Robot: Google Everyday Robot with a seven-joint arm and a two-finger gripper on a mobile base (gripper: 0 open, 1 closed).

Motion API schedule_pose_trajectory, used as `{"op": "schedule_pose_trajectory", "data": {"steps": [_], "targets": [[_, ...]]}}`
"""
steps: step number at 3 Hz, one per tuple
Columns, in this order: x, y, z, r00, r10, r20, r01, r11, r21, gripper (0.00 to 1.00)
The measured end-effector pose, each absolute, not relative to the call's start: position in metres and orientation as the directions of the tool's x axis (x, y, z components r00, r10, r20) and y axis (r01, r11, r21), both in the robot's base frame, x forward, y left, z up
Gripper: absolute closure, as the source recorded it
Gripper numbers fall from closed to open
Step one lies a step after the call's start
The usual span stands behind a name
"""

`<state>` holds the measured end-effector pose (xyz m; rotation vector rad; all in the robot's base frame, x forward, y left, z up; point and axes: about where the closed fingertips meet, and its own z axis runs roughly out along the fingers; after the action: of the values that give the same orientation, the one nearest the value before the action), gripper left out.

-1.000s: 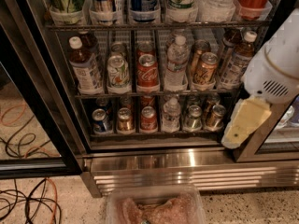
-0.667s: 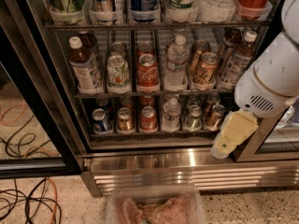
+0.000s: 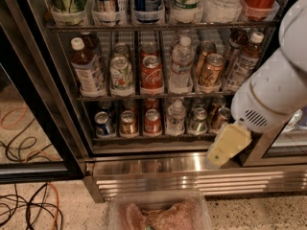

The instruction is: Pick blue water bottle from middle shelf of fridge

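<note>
Fridge [image 3: 53,110], black-framed, with ribbed stainless-steel base. On the dark wire middle shelf [image 3: 153,97], cylindrical cans and small bottles stand in white plastic cups. A bottle [image 3: 87,67], of clear plastic with a white screw cap, brown liquid and a pale label, stands upright at the left end. The gripper [image 3: 228,145], a pale yellow block under the smooth white arm [image 3: 276,87], hangs at the right before the base; open or closed cannot be told. Since the earlier frames it has moved down and left; the bottle is unmoved.
</note>
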<state>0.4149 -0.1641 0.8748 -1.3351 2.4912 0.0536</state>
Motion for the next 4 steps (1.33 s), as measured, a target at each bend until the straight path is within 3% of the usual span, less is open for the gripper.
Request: {"op": "schedule_pose_trajectory", "data": {"steps": [2, 3, 4], "targets": [[0.404, -0.095, 0.843, -0.65, -0.633, -0.421, -0.675, 0.735, -0.063, 0.0], [0.402, -0.072, 0.833, -0.675, -0.59, -0.442, -0.671, 0.74, 0.037, 0.0], [0.4, -0.069, 0.834, -0.674, -0.588, -0.447, -0.675, 0.736, 0.049, 0.0]]}}
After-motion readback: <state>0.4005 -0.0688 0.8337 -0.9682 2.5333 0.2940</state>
